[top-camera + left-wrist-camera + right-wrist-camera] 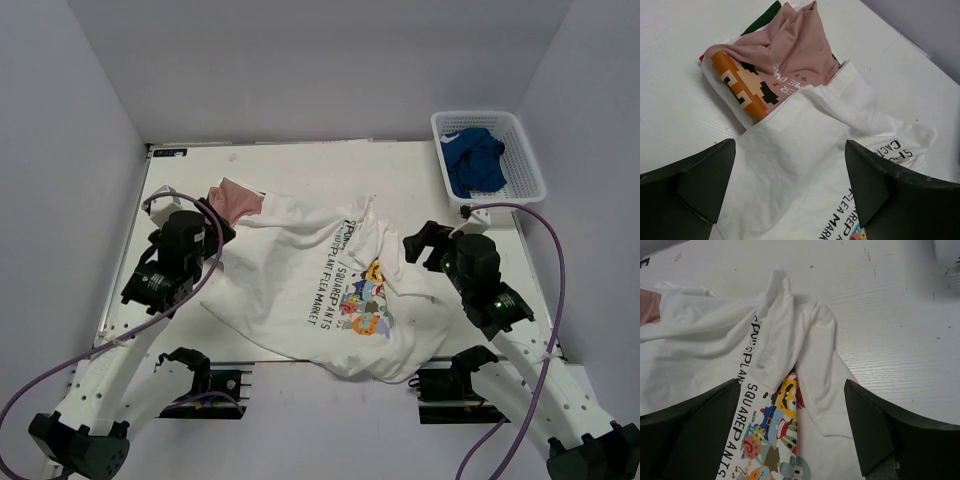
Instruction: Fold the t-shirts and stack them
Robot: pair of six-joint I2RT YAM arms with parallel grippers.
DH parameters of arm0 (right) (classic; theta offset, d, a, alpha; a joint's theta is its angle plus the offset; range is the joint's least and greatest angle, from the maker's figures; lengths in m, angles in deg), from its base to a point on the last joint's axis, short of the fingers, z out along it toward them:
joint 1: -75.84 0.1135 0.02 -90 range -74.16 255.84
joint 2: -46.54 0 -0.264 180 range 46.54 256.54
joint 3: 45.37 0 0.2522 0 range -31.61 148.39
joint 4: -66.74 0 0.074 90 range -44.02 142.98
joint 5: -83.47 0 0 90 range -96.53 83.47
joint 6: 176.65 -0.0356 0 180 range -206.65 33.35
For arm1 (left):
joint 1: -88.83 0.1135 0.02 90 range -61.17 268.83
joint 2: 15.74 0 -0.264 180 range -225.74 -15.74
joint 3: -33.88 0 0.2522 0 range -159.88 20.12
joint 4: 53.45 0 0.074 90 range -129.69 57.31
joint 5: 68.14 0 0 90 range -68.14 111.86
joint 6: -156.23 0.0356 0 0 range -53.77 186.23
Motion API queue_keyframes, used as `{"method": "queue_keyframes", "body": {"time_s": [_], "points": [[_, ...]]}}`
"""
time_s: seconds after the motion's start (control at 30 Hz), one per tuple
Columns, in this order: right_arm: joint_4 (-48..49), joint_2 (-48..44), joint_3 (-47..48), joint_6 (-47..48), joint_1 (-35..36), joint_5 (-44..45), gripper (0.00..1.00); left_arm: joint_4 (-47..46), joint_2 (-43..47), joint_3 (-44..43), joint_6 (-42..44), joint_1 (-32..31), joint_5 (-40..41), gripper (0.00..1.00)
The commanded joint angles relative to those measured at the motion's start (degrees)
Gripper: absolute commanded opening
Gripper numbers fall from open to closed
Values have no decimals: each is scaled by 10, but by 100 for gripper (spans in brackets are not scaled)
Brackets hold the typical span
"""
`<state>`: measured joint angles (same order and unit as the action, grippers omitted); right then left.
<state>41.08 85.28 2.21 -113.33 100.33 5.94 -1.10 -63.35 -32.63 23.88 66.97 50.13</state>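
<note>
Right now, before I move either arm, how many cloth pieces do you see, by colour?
White tee: 1
Pink tee: 1
Blue cloth, bundled in the basket: 1
White and green cloth, under the pink tee: at least 1
Total: at least 4

There is one white t-shirt and one pink t-shirt, which lies on at least one more folded cloth. One basket holds one blue cloth.
</note>
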Motion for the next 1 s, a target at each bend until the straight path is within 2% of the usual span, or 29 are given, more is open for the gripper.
{"method": "queue_keyframes", "body": {"time_s": [0.0,0.23,0.33,0.37,0.4,0.47,0.67,0.83,0.97], "points": [[22,-4,-1,-9,-1,-1,90,11,19,-2,-12,-2,12,100],[43,24,-2,33,3,-89,90,11,24,11,-18,-2,32,100],[48,78,18,45,6,-139,90,-3,19,21,-18,-2,32,100],[50,130,23,51,10,-147,90,-8,19,21,-18,-2,27,100],[60,149,29,61,24,-193,90,-8,14,21,-18,-2,32,100],[69,214,51,67,49,-208,90,-3,9,21,-23,-2,51,100],[90,462,119,61,164,-172,90,-27,-10,36,-18,-2,46,100],[48,549,182,28,177,-51,90,-21,-49,28,-18,-2,46,100],[6,586,174,-8,155,-11,90,-38,-75,22,7,-2,41,100]]}}
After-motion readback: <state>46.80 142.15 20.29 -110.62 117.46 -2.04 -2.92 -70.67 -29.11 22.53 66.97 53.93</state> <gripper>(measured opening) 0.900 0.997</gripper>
